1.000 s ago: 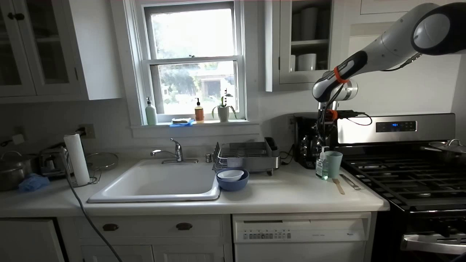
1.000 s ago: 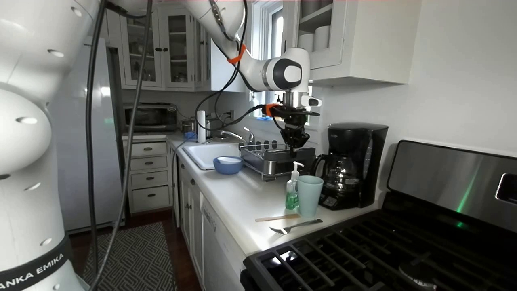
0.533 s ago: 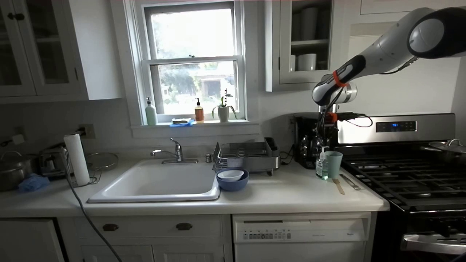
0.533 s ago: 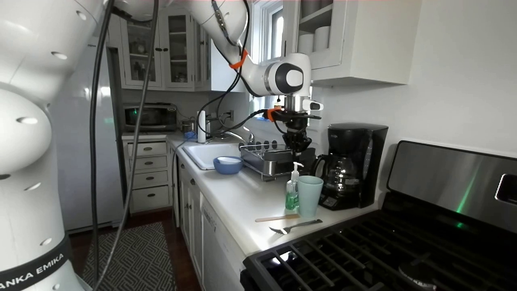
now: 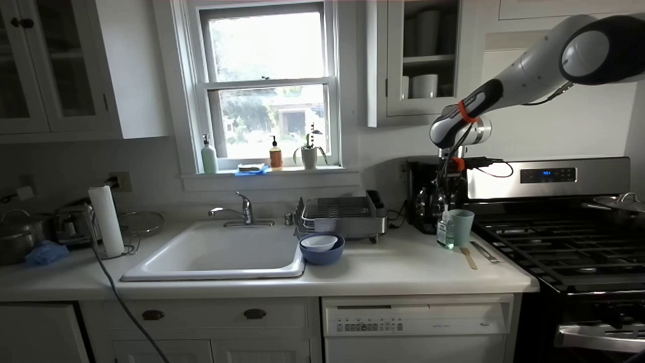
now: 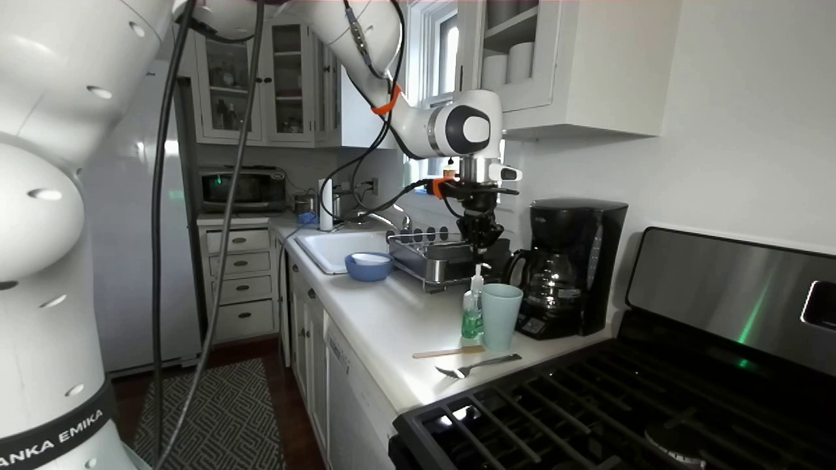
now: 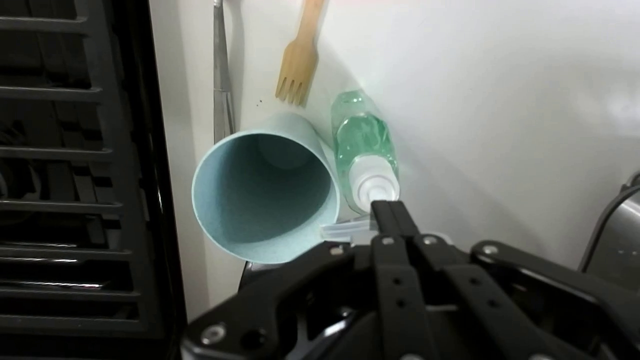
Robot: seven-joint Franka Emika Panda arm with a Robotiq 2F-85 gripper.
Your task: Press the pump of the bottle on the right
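Observation:
The pump bottle (image 5: 445,234) is clear with green liquid and a white pump (image 6: 477,282). It stands upright on the counter beside a pale green cup (image 6: 500,320). The bottle (image 7: 362,135) and cup (image 7: 285,225) also show in the wrist view. My gripper (image 7: 389,212) is shut, with its fingers pressed together and nothing between them. In an exterior view the fingertips (image 6: 480,249) point down right over the pump head and appear to touch it. In the wrist view the fingers hide part of the pump head; its nozzle (image 7: 345,230) points toward the cup.
A wooden fork (image 6: 447,353) and a metal utensil (image 6: 480,364) lie in front of the cup. A black coffee maker (image 6: 568,274) stands behind it. The stove (image 6: 555,418) borders the counter. The dish rack (image 5: 347,222) and blue bowl (image 5: 322,256) are nearer the sink (image 5: 211,275).
The arm and shut gripper have come down onto the pump, mostly in the first half second. The pump head sits slightly lower now. The bottle and cup have stayed in place.

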